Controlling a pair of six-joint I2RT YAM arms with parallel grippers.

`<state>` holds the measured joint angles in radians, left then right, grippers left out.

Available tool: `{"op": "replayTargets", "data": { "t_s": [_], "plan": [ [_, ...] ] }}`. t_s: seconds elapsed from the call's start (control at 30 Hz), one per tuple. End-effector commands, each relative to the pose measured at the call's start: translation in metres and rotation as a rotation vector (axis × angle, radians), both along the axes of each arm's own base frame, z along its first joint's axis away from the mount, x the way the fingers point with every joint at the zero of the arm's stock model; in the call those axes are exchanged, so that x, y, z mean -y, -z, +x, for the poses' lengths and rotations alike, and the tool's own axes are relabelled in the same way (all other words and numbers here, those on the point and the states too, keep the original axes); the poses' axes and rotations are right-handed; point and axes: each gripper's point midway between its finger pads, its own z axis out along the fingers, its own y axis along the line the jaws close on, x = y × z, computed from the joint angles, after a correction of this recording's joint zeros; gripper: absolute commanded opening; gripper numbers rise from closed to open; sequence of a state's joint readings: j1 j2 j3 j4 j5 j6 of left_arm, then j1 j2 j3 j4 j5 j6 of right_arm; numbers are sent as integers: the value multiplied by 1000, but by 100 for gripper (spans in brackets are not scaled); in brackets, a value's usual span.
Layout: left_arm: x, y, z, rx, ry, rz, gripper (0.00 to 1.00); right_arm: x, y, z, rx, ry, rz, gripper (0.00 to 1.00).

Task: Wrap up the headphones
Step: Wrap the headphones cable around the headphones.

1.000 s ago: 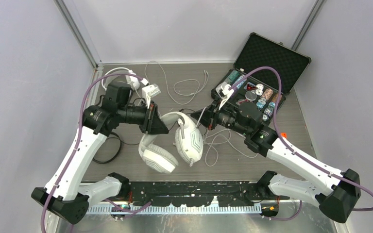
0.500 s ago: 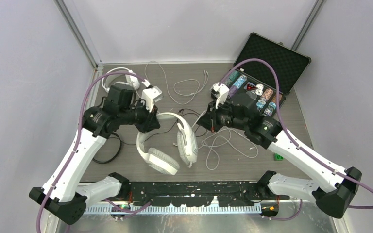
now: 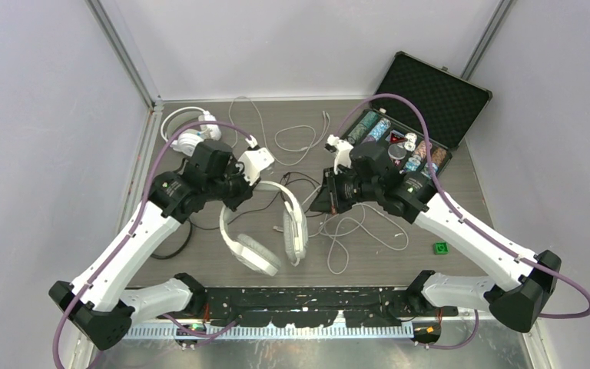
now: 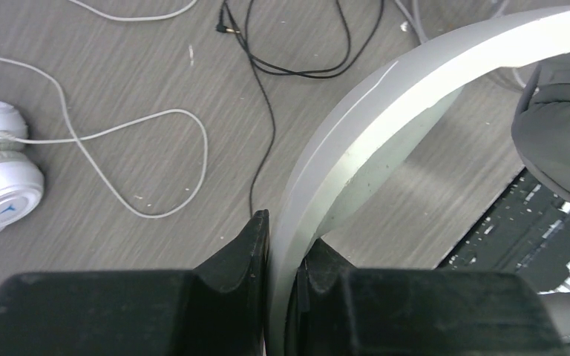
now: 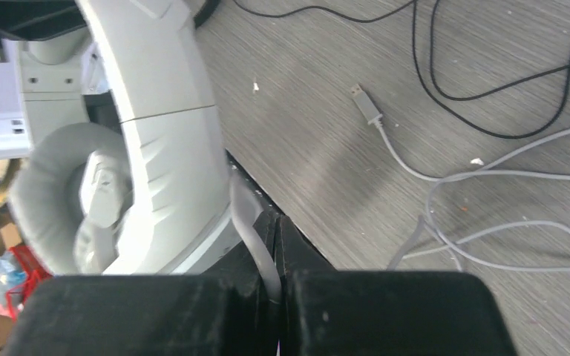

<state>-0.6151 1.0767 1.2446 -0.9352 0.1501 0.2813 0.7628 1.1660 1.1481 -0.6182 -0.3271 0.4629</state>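
Headphones (image 3: 250,252) near table (image 3: 384,269) front edge

Grey wood-grain desk (image 3: 200,265). Lying on it: a white headset (image 3: 187,132) at back left; loose white cables (image 3: 296,140) at back centre and mid-desk; a black cable (image 3: 175,242) at left; an open case (image 3: 430,88) of chips at back right; a small green block (image 3: 440,247) near right.

The headphones (image 4: 386,111) in my left gripper (image 4: 286,233) are smooth white plastic with a soft sheen, faintly speckled. My fingers (image 4: 230,259) are matt black plastic, finely grained. The ear pad (image 5: 37,185) looks like soft grey leatherette. The cable (image 5: 245,215) pinched in my right gripper (image 5: 276,222) is smooth, rubbery, pale grey. The table (image 5: 326,148) is matt grey wood-grain.
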Motion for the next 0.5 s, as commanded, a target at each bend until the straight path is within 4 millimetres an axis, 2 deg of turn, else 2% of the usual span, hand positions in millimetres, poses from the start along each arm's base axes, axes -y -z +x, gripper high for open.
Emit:
{"op": "replayTargets", "data": {
  "t_s": [0.0, 0.47],
  "plan": [
    [-11, -3, 11, 83, -30, 56, 0, -9, -49, 1, 22, 12, 132, 0],
    [-16, -1, 30, 145, -108, 71, 0, -19, -64, -4, -18, -21, 183, 1]
  ]
}}
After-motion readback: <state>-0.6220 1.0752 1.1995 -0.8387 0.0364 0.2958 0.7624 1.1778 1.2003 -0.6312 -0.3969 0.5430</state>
